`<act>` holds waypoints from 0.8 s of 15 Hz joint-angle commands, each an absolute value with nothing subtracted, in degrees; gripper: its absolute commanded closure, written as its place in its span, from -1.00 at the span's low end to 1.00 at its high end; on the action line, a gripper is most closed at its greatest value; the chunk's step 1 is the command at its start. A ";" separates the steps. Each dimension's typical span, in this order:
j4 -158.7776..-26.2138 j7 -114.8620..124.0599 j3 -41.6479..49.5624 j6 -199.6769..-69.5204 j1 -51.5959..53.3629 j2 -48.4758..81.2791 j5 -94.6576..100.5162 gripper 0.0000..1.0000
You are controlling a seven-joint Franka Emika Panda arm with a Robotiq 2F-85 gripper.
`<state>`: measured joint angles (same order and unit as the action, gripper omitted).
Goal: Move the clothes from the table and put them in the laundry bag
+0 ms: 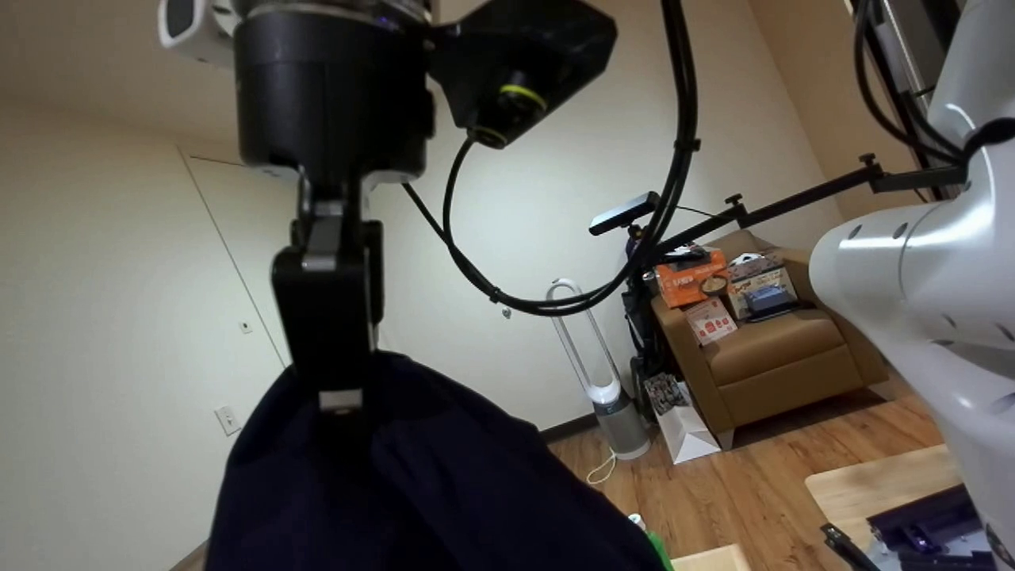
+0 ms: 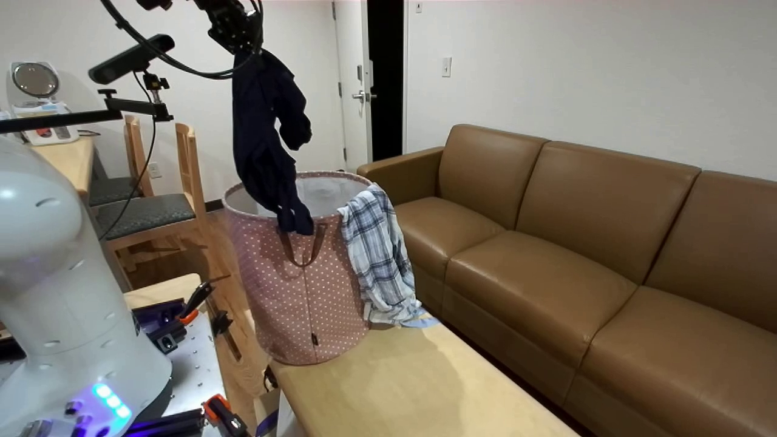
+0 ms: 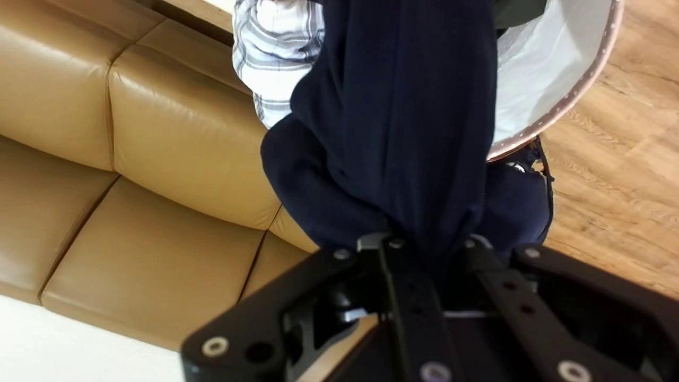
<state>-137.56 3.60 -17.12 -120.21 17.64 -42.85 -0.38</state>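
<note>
White robot arm [image 2: 61, 288] stands near left; right of it gapes the dotted laundry bag [image 2: 291, 297]. Above hangs a navy garment [image 2: 261, 121], long axis near vertical, directly below the gripper [image 3: 428, 245] clenched on its top; its lower end overlaps the bag's near side, so a clean drop likely needs farther reach.

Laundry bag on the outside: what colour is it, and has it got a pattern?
Pink with small white dots; the laundry bag shows best in an exterior view.

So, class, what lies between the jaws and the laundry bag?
A navy garment: in an exterior view it hangs clamped in the jaws, its lower end overlapping the upper part of the laundry bag.
</note>
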 commanded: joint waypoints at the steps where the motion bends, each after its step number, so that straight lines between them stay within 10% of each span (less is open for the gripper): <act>1: -136.68 1.73 -16.17 -120.90 18.66 -42.19 -1.80 0.85; 12: -132.43 -5.30 -18.09 -132.84 20.20 -32.88 0.94 0.85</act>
<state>-130.84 -2.19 -19.20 -128.37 19.87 -35.56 -0.10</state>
